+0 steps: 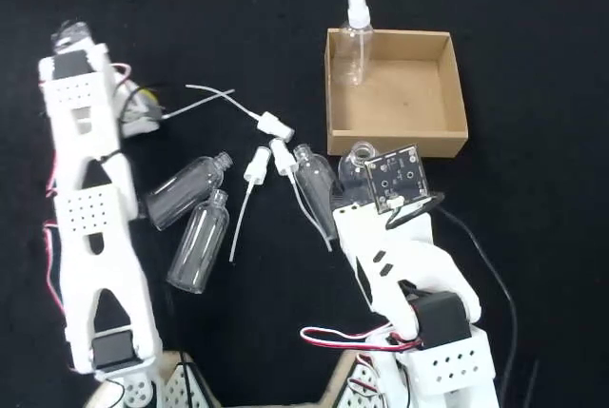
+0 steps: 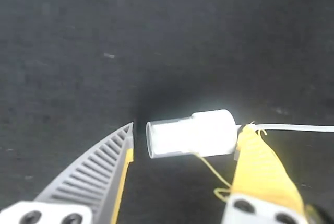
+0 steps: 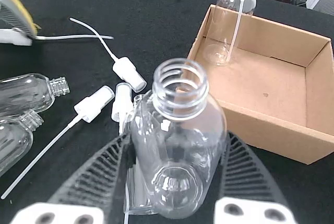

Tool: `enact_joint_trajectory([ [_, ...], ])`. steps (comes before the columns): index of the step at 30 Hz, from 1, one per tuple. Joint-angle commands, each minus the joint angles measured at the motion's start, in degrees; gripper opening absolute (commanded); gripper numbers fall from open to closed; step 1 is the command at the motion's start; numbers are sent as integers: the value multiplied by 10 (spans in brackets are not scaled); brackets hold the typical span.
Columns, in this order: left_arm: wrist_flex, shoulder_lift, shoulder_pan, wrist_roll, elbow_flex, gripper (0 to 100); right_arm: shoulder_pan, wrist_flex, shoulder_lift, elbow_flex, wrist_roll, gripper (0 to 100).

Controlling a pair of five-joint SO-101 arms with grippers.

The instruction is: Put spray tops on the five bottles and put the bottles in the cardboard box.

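Cardboard box sat at about one o'clock on the black table. In its eleven o'clock corner a capped bottle stood upright with a spray top already on it.

Just outside the box's near wall, toward seven o'clock of the box, the right gripper had its fingers clamped on the body of an open bottle, one finger on each side. That bottle was upright, its threaded neck bare.

At ten o'clock on the table the left gripper was low over the cloth, fingers apart around a white spray top lying on its side. The yellow-faced finger touched the tube end of the top; the grey finger stood just clear of the other end.

At nine o'clock of the right gripper lay two more open bottles, side by side. A fourth bottle lay just beside the right gripper at ten o'clock. Three loose spray tops lay near its neck; whether one was fitted to it could not be told.
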Motion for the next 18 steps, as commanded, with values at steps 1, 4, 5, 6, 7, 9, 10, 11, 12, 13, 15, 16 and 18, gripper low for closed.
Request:
enact_joint_trajectory([
  [1, 6, -35, -47, -30, -7, 300, -3, -14, -1, -4, 2, 176],
  [4, 6, -71, -62, -28, -7, 300, -3, -14, -1, -4, 2, 176],
  [5, 6, -84, -65, -26, -7, 300, -3, -14, -1, -4, 2, 176],
  [6, 6, -98, -67, -25, -6, 300, -3, -14, -1, -4, 2, 176],
  [7, 6, -108, -71, -25, -6, 300, -3, -14, -1, -4, 2, 176],
  [9, 6, -125, -80, 2, -2, 300, -3, -14, -1, -4, 2, 176],
  [10, 6, -134, -85, 25, 8, 300, -3, -14, -1, -4, 2, 176],
  [11, 6, -142, -89, 46, 23, 300, -3, -14, -1, -4, 2, 176],
  [12, 6, -149, -92, 66, 38, 300, -3, -14, -1, -4, 2, 176],
  [13, 6, -155, -93, 87, 55, 300, -3, -14, -1, -4, 2, 176],
  [15, 6, -165, -95, 145, 102, 300, -3, -14, -1, -4, 2, 176],
  [16, 6, -171, -94, 177, 129, 300, -3, -14, -1, -4, 2, 176],
  [18, 6, -185, -88, 228, 182, 300, -3, -14, -1, -4, 2, 176],
])
